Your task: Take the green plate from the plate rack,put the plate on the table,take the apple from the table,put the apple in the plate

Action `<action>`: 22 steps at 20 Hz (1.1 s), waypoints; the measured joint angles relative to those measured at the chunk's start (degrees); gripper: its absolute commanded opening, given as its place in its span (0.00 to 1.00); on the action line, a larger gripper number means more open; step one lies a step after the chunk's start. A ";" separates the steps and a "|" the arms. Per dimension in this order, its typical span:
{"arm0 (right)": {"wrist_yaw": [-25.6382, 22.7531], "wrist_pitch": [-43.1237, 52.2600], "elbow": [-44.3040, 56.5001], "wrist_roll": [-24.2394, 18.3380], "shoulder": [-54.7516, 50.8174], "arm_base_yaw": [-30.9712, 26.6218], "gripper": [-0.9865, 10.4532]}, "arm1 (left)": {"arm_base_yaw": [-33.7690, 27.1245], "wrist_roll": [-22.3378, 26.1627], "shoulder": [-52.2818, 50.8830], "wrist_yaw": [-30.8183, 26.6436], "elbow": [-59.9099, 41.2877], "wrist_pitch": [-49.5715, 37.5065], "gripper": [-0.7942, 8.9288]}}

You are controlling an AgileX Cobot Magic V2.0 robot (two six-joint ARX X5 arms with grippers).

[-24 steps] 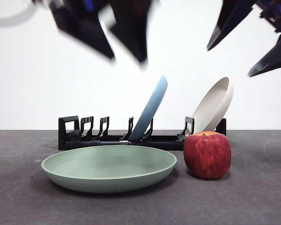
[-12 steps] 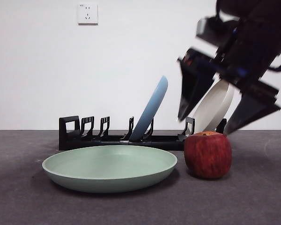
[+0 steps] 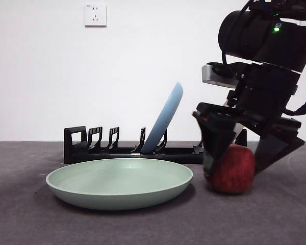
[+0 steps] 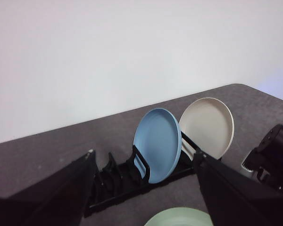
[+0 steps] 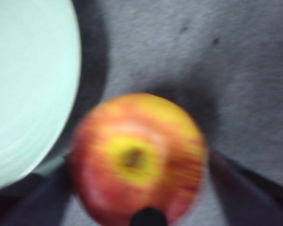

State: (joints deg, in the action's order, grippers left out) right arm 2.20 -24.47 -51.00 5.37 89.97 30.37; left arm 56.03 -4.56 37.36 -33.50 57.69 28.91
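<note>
The green plate (image 3: 117, 184) lies flat on the table (image 3: 35, 219), in front of the plate rack (image 3: 107, 150). Just right of it stands the red apple (image 3: 238, 178). My right gripper (image 3: 234, 169) has come down over the apple and is open, one jaw on each side. In the right wrist view the apple (image 5: 139, 157) sits blurred between those jaws, right gripper (image 5: 141, 200), with the green plate's rim (image 5: 28, 84) beside it. My left gripper (image 4: 144, 193) hangs open and empty high above the rack (image 4: 113, 183).
A light blue plate (image 3: 166, 120) leans in the rack's middle slots. A cream-white plate (image 4: 207, 127) stands in the rack beside it; in the front view the right arm hides it. The right arm (image 4: 273, 155) shows in the left wrist view.
The right gripper has dropped from above the rack down around the apple. The left arm has risen out of the front view. Plate and apple have not moved.
</note>
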 measured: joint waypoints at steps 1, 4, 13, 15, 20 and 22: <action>-0.37 0.20 0.00 -0.07 0.00 0.00 0.12 | 0.00 -0.50 0.00 -0.02 0.00 0.46 0.44; -0.57 0.35 0.00 -0.09 -0.02 0.00 0.07 | 0.00 -1.09 0.02 0.00 0.00 1.77 0.44; 5.66 0.09 -10.99 0.90 -6.21 3.54 0.07 | 0.00 -1.11 0.00 0.00 0.00 2.38 0.44; 6.64 0.17 -15.19 1.49 -5.73 6.03 0.07 | 0.00 -1.11 0.00 -0.02 0.00 2.38 0.44; 6.62 0.09 -22.95 1.70 1.95 13.40 0.07 | 0.00 -1.11 0.00 -0.87 0.00 2.40 0.44; 6.56 -0.35 -23.10 1.70 6.10 15.15 0.07 | 0.00 -1.09 0.00 -0.87 0.00 2.49 0.44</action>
State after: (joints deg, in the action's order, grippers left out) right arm 8.75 -24.82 -74.11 7.07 96.07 45.52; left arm 56.03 -5.65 37.36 -34.37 57.69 31.40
